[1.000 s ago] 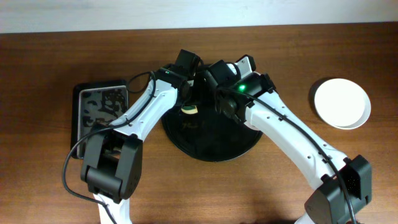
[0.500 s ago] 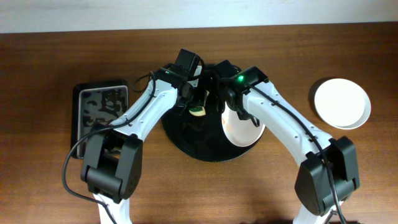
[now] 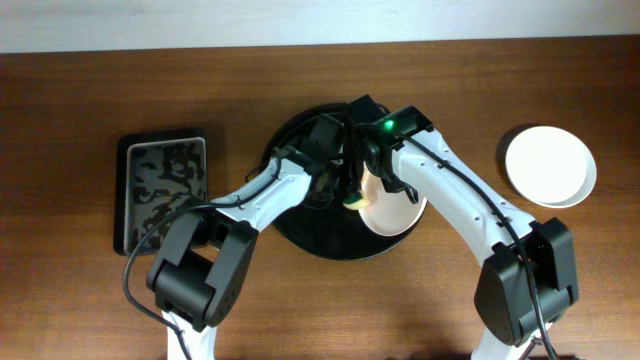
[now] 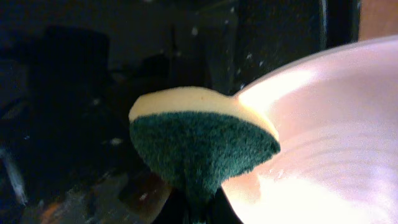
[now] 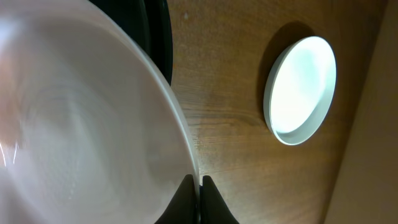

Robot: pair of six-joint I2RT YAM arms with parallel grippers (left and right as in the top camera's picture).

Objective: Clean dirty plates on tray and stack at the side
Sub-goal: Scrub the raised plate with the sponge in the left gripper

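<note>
The round black tray (image 3: 318, 235) lies at mid-table. My right gripper (image 3: 372, 178) is shut on the rim of a white plate (image 3: 393, 213) and holds it tilted over the tray's right part. The right wrist view shows the fingers (image 5: 200, 186) pinching that rim, with the plate (image 5: 81, 124) filling the left. My left gripper (image 3: 346, 192) is shut on a yellow and green sponge (image 3: 353, 201). In the left wrist view the sponge (image 4: 205, 143) touches the plate's edge (image 4: 323, 137). Any smear on the plate is hidden.
A white plate rests on the table at the right, also in the right wrist view (image 5: 301, 90). A rectangular grey sponge tray (image 3: 165, 190) with a black rim stands at the left. The tray's dark rim (image 5: 155, 25) shows beyond the held plate.
The right gripper lowered and tilted the plate over the tray's right part. The left gripper moved right with the sponge until it met the plate.
</note>
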